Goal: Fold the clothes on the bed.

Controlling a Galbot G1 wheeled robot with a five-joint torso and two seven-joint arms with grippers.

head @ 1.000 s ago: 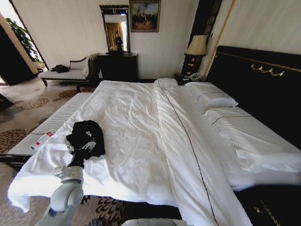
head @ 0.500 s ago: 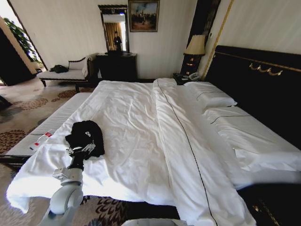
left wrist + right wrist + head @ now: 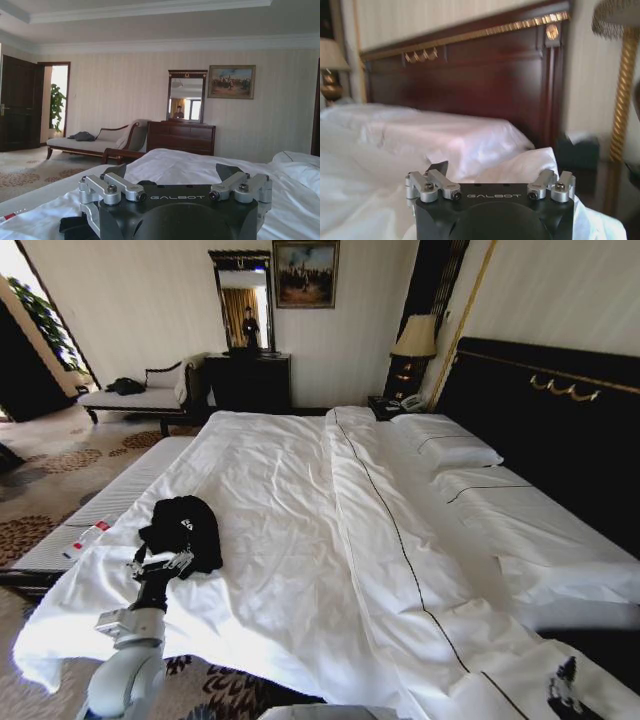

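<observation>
Left gripper (image 3: 160, 562) spread open at seven o'clock beside bunched black T-shirt (image 3: 185, 528); right gripper (image 3: 565, 680), five o'clock, grip untellable; closing could snag white duvet (image 3: 290, 530).

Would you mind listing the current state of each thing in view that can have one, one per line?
T-shirt: bunched in a dark heap, not folded flat, near the bed's left edge.
Duvet: spread over the bed, wrinkled.
Left gripper: open, at the T-shirt's near edge.
Right gripper: low over the duvet's near right corner.
Bottle: lying on its side on the bench.
Lamp: upright on the nightstand.
</observation>
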